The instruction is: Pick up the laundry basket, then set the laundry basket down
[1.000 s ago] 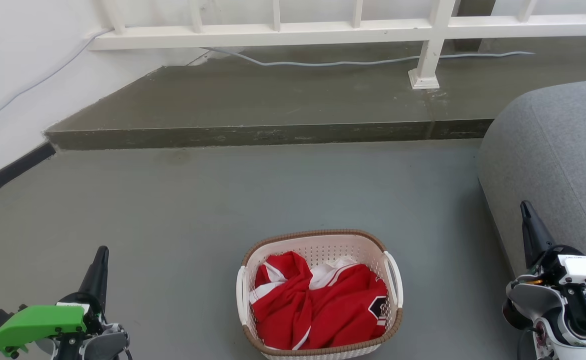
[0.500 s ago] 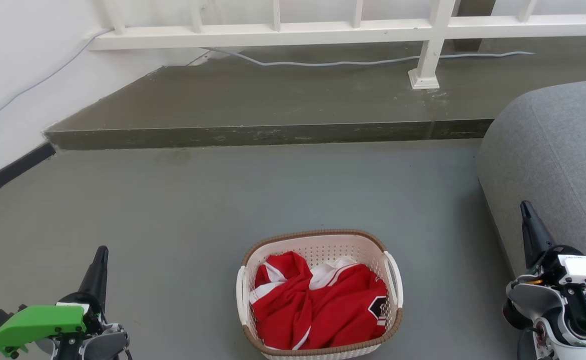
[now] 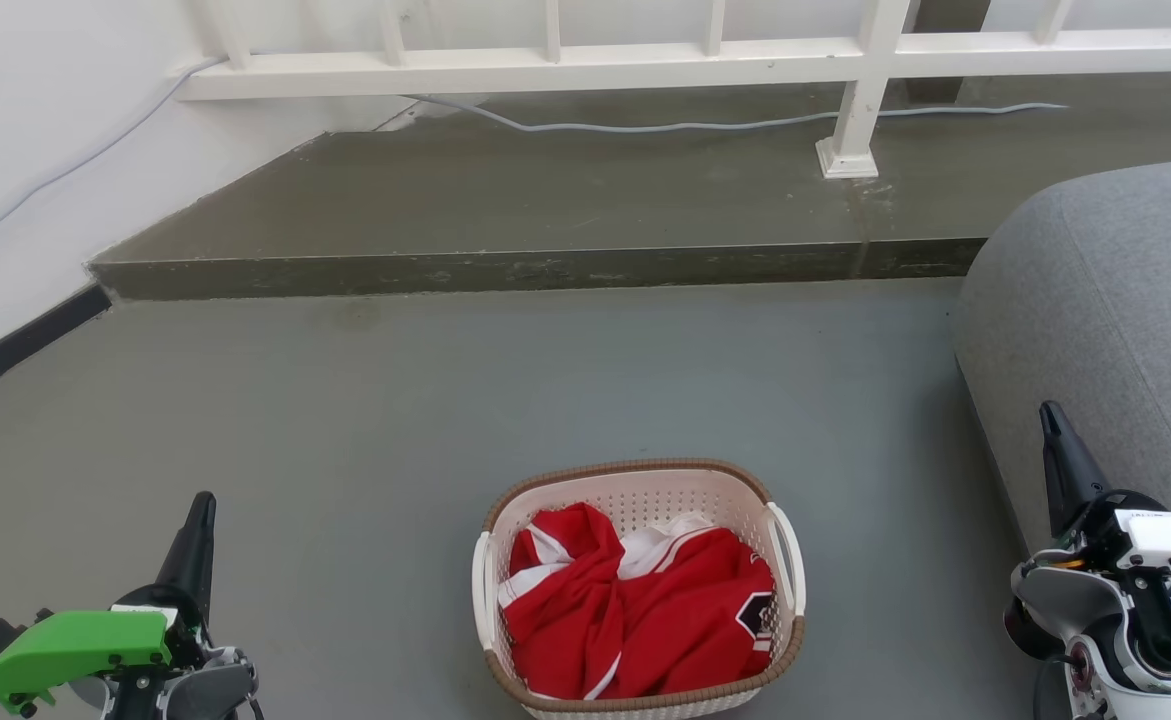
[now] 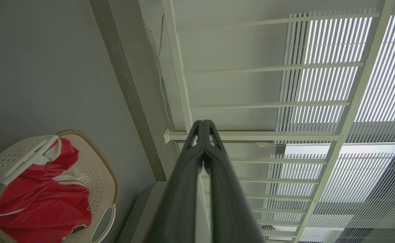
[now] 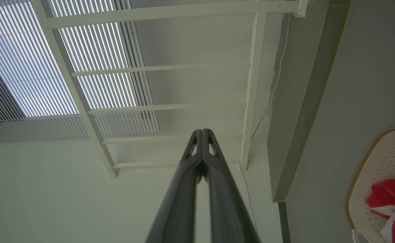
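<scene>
The laundry basket [image 3: 635, 497] sits on the grey floor [image 3: 395, 400], low in the middle of the head view, between the two grippers and apart from both. It is cream-white plastic with small holes in its walls, rounded corners, a brown woven-look rim and a white handle on each side. A crumpled red garment [image 3: 635, 610] with white trim lies inside and covers most of the bottom.

The left gripper [image 3: 203, 505] is well to the basket's left. Its two dark fingers are pressed together and hold nothing, as the left wrist view [image 4: 202, 125] also shows. The right gripper [image 3: 1049, 414] is off to the basket's right, fingers likewise closed on nothing [image 5: 202, 132], just beside a grey sofa [image 3: 1105, 330].

Beyond the basket the floor rises in a low concrete step [image 3: 505, 270]. On it stand a white railing [image 3: 645, 65] and a thin grey cable [image 3: 645, 127]. A white wall [image 3: 25, 150] closes the left side.
</scene>
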Robot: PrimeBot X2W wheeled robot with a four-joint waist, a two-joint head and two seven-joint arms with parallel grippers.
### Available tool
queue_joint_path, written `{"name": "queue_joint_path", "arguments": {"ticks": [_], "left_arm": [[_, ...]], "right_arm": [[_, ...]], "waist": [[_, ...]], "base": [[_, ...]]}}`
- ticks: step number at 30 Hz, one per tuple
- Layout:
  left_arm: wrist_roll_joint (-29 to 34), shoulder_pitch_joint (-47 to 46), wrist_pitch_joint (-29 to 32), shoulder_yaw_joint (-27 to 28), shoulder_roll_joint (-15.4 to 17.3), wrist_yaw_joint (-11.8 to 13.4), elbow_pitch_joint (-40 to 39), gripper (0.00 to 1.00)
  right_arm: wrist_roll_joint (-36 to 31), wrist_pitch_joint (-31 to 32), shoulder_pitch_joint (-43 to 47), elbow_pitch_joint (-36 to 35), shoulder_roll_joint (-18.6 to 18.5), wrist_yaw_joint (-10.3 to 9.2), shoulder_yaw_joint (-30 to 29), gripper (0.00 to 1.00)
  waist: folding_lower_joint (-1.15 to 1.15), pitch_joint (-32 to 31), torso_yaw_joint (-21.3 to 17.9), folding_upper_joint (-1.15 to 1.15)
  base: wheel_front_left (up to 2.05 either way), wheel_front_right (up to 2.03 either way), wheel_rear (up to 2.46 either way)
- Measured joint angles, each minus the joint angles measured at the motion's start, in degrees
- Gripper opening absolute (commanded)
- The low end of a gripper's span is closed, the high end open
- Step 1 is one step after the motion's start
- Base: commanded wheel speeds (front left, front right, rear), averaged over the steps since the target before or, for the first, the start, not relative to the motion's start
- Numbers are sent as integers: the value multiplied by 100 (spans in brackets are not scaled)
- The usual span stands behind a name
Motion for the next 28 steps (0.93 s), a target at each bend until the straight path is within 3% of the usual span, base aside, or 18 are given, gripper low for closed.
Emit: {"name": "queue_joint_path", "arguments": {"ticks": [28], "left_arm": [[1, 0, 1, 21, -9, 0, -1, 0]], "right_arm": [[-8, 1, 0, -1, 4, 0, -5, 0]], "waist": [[0, 0, 0, 0]], "base": [[0, 0, 0]]}}
